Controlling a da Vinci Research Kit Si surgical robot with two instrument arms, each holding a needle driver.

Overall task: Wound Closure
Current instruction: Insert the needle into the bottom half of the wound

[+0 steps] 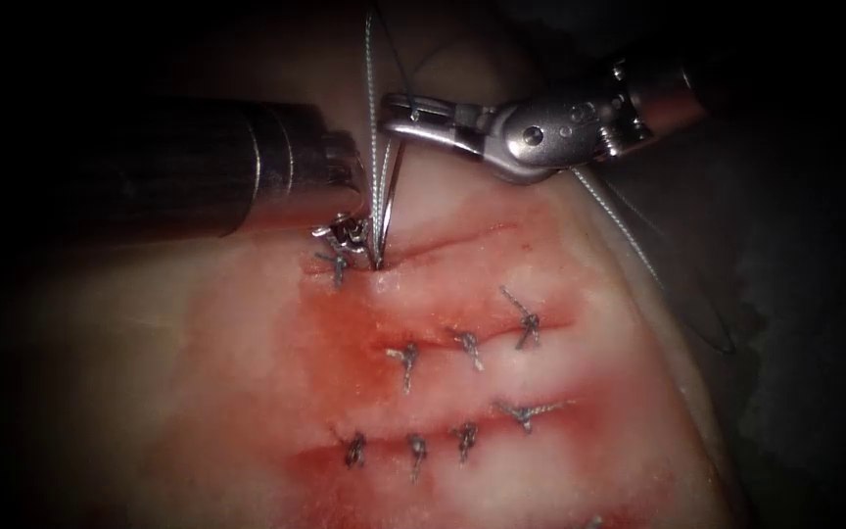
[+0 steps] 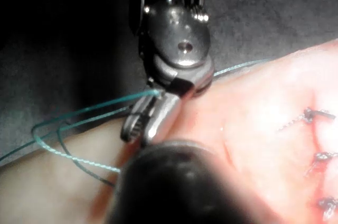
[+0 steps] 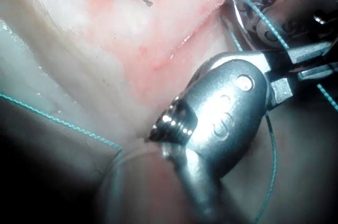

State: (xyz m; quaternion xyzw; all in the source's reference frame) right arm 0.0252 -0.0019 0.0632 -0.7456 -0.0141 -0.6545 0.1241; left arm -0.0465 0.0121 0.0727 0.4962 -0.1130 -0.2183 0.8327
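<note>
Needle standing in the top cut, right tool gripping its upper end

Endoscope view: right tool (image 1: 405, 116) has its jaws clenched on the needle (image 1: 391, 191) near its top; the tip sits in the tissue (image 1: 580, 411) at the top cut (image 1: 443, 247), next to a finished knot (image 1: 337, 263); left tool (image 1: 343, 233) is low beside it, can't tell its jaws; thread (image 1: 372, 88) runs up. I'd keep the grip firm and follow the curve. Left wrist view: the right tool (image 2: 153, 121) over teal thread (image 2: 79, 114). Right wrist view: right tool (image 3: 296, 65) reaches past thread (image 3: 58, 121).
</note>
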